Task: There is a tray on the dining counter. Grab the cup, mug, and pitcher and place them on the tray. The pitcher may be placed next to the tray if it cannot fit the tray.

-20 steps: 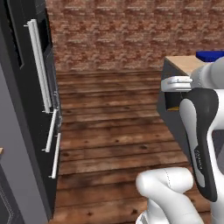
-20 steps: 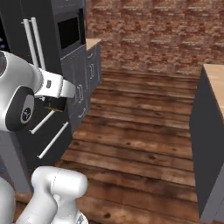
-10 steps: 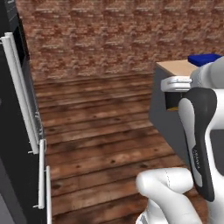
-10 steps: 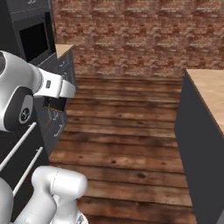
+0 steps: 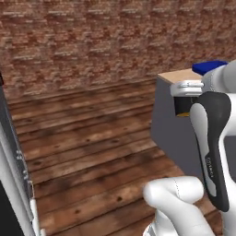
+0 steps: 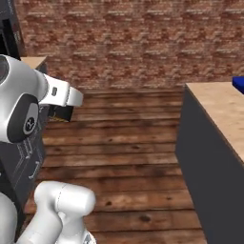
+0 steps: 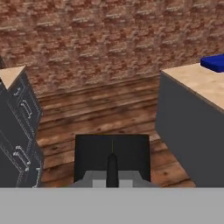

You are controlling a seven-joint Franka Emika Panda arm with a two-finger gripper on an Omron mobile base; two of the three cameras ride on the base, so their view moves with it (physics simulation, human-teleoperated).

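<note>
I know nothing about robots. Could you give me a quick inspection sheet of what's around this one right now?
Surface: counter with a light wood top, bare apart from the tray.
Job's things: blue tray on the counter's far end; black mug carried in the hand.
Clutter: nothing seen.
Hand: hand shut on the mug, away from the counter.
Cables: nothing seen.
Surroundings: brick wall, wooden floor, dark drawers opposite the counter.
</note>
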